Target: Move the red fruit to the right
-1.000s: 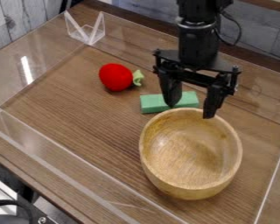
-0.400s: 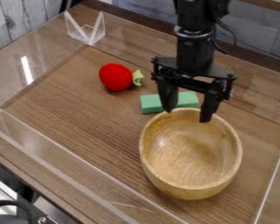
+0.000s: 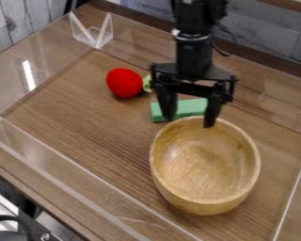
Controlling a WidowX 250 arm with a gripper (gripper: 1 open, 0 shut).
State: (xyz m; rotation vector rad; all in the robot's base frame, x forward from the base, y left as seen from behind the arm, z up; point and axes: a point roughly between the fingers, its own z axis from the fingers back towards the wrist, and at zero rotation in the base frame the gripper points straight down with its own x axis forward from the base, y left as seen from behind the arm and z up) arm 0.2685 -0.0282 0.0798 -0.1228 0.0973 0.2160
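The red fruit (image 3: 123,82) is a small round bright red toy with a green leafy tip on its right side, lying on the wooden table left of centre. My gripper (image 3: 187,109) hangs pointing down just to the right of the fruit, over the green block and the bowl's far rim. Its two black fingers (image 3: 160,100) stand wide apart, and nothing is between them. The fruit lies free, a short way to the left of the left finger.
A flat green rectangular block (image 3: 173,109) lies under the gripper, partly hidden by it. A large wooden bowl (image 3: 205,166) sits at the front right. Clear acrylic walls (image 3: 90,30) edge the table at the back left and along the front left.
The gripper has shifted left toward the red fruit and sunk slightly, its wrist rolling a little. Its fingers have stayed open. The fruit, block and bowl have not moved.
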